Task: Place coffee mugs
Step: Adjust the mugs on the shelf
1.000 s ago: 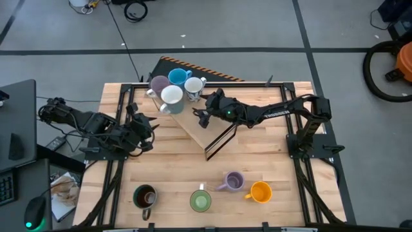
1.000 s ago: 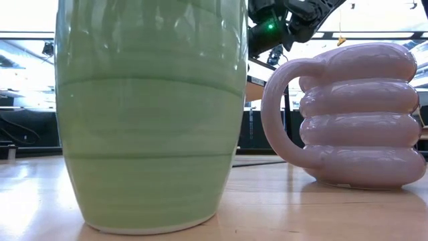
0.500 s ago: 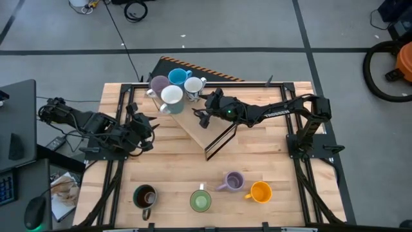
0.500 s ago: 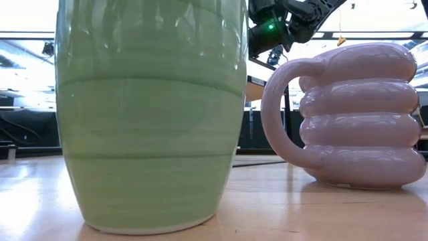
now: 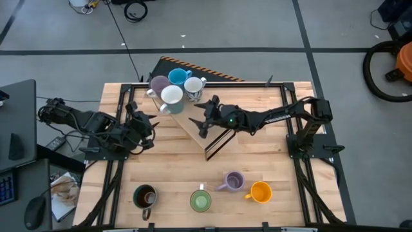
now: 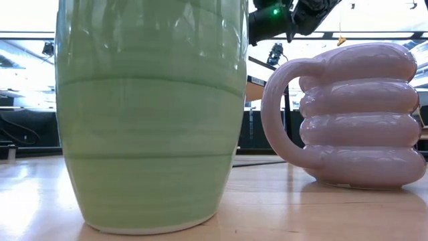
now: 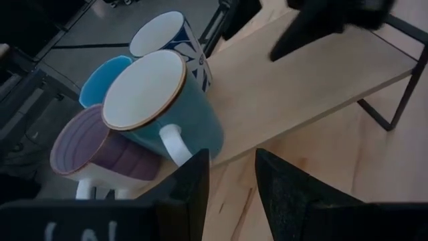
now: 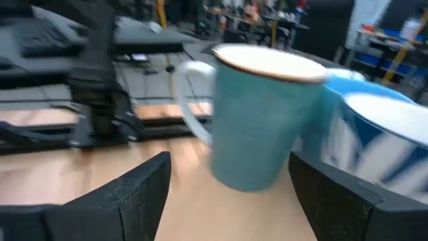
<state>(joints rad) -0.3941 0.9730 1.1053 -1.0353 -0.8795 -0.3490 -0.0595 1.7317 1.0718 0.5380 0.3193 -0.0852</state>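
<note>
Several coffee mugs stand bunched on the far left end of a raised wooden board (image 5: 196, 125): a teal mug with a white inside (image 5: 171, 96), a lilac one (image 5: 158, 84), a blue one (image 5: 177, 77) and a white patterned one (image 5: 194, 86). My right gripper (image 5: 201, 120) hovers open over the board. It is level and faces the teal mug (image 8: 257, 120), which stands just ahead of its fingers (image 8: 231, 194). My left gripper (image 5: 149, 125) waits open at the table's left, pointing toward the same bunch (image 7: 167, 100). Neither gripper touches anything.
Along the near edge stand a dark brown mug (image 5: 145, 196), a green mug (image 5: 200, 201), a ribbed lilac mug (image 5: 232, 182) and an orange mug (image 5: 260, 192). The board's black frame (image 5: 222, 140) reaches toward the table's middle. Bare wood lies between the board and the near row.
My right gripper has swung a little toward the table's near edge, away from the patterned mug and along the board, and has stayed open. The left arm and all the mugs have kept still.
</note>
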